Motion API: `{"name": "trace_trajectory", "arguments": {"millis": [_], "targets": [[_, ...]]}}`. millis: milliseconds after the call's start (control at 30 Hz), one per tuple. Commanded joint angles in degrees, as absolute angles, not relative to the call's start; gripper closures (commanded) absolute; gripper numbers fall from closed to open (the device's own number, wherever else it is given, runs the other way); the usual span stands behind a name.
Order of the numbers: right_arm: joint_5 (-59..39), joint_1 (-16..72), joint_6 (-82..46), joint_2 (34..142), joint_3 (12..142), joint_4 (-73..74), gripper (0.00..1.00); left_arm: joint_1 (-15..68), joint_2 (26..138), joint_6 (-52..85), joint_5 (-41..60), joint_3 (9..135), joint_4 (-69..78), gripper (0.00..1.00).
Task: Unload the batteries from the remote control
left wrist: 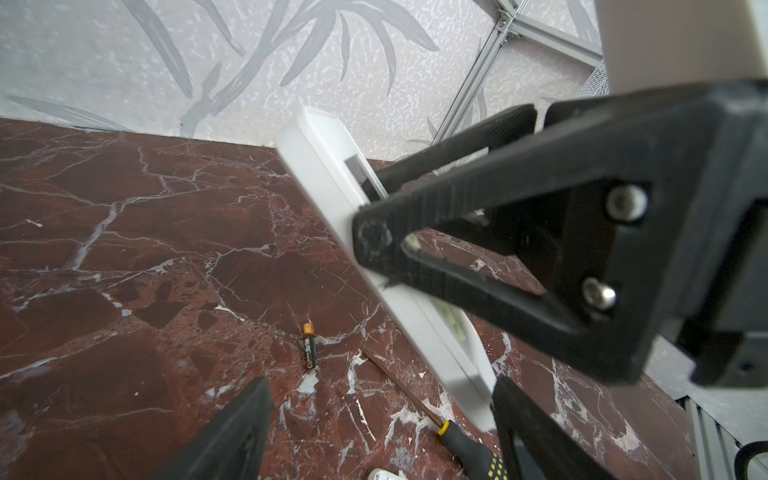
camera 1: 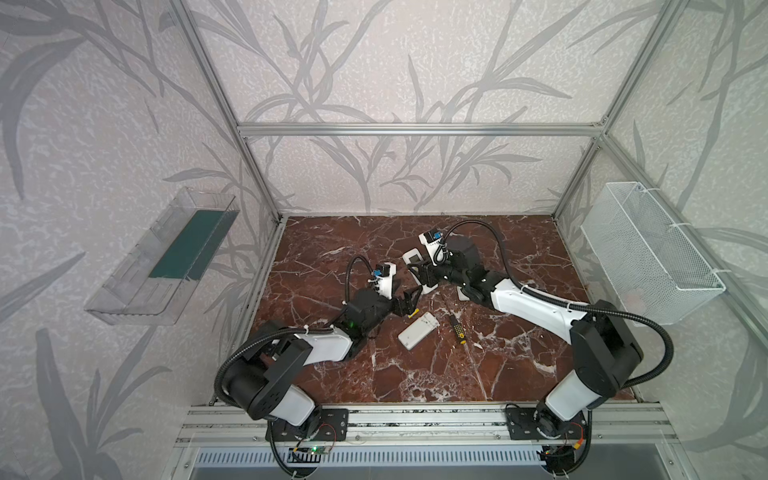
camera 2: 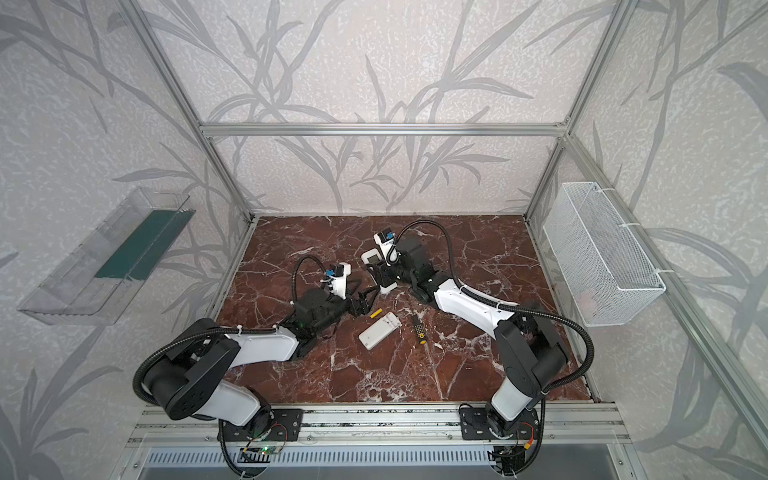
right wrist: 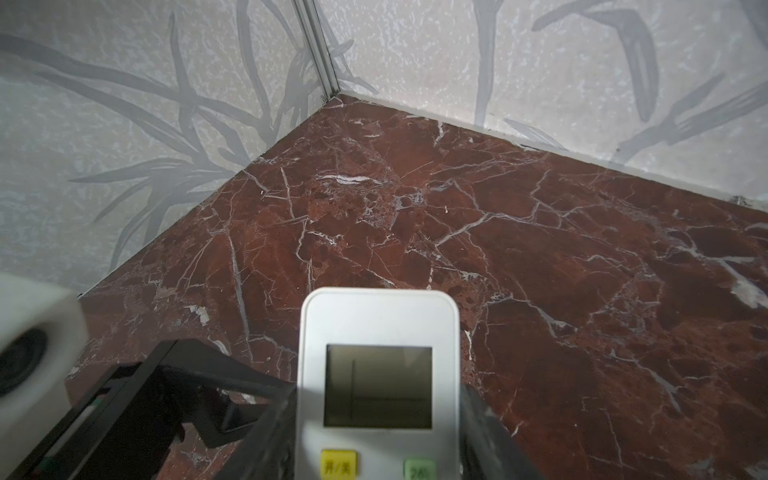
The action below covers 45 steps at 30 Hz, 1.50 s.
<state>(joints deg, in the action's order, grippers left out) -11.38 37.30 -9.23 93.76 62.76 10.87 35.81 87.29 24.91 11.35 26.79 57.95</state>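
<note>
Bimanual cell seen from above, with both wrist views. The right pincer [camera 1: 424,276] is clenched on a white remote control [camera 1: 415,259], gripping it across its long sides and holding it raised over the red marble worktop [camera 1: 519,257], slightly above the centre of both top views. In the right wrist view the remote's grey display [right wrist: 377,386] sits at lower centre of the frame, with a yellow button [right wrist: 338,465] and a green button [right wrist: 419,469] below it. In the left wrist view the same remote [left wrist: 320,166] runs diagonally across the middle, with the right pincer's black fingers [left wrist: 498,208] clamped on it. The left pincer [camera 1: 411,299] is released, its jaws spread wide and grasping nothing; the remote's lower end lies just beside one of its fingertips [left wrist: 505,399]. A yellow battery [camera 1: 413,313] lies on the worktop at the centre of both top views, just below the left pincer and near the upper end of a second white remote [camera 1: 419,330] that lies flat. A dark battery with an orange end [left wrist: 309,347] lies on the worktop at lower centre of the left wrist frame; whether it is the same cell cannot be told. A black-and-yellow screwdriver [camera 1: 457,330] lies just right of the flat remote.
</note>
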Motion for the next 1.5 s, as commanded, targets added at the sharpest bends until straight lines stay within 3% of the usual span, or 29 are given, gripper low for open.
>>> {"name": "trace_trajectory", "arguments": {"millis": [0,100,300,533,867,1467], "targets": [[-10.37,37.79,-9.77,91.21,62.36,12.04,0.46,36.82,87.86,27.06,12.30,28.66,64.36,0.17],[-10.29,38.12,-9.79,91.22,62.58,12.03,0.46,37.52,87.92,27.07,12.06,28.70,64.08,0.19],[-10.28,38.84,-9.94,90.19,62.49,12.22,0.46,37.99,89.85,28.71,10.71,29.93,63.18,0.31],[-10.00,39.37,-11.03,88.10,60.76,12.92,0.46,38.28,91.20,29.36,8.89,30.58,64.76,0.58],[-10.17,39.53,-11.53,86.87,60.53,11.50,0.46,38.30,90.86,28.74,7.98,30.14,65.29,0.84],[-12.19,39.46,-10.81,88.07,62.64,8.39,0.42,38.23,89.99,30.71,12.45,29.53,69.07,0.92]]}}
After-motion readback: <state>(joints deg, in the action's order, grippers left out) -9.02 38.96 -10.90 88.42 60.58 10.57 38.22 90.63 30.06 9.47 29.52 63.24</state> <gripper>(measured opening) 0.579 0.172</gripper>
